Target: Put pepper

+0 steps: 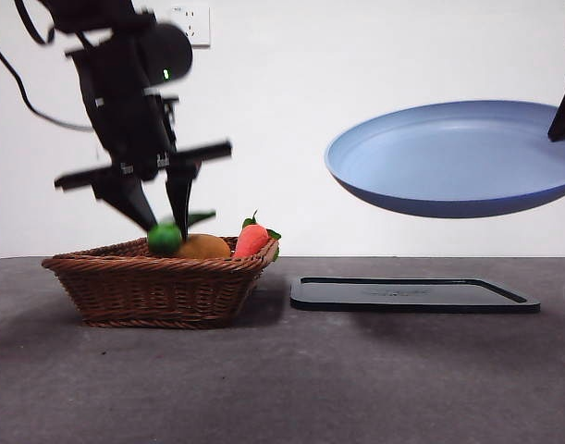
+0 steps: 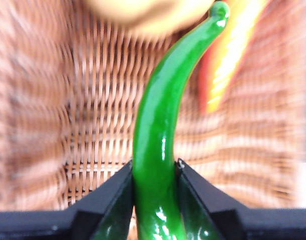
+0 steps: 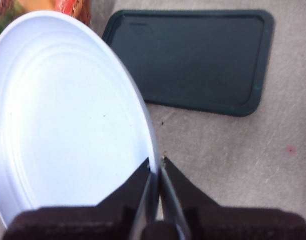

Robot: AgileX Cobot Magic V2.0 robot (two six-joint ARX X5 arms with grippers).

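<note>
Over the basket [image 1: 125, 282], the left pincer [image 1: 162, 220] grips the pepper [image 2: 158, 150]. The right pincer [image 3: 155, 172] clamps the plate [image 1: 448, 157] rim above the tray [image 1: 411, 294]

A dark grey desk [image 1: 282, 379] carries two things: a brown wicker basket [image 1: 157, 287] on the left and a flat black tray [image 1: 411, 294] lying just beside it on the right.
</note>
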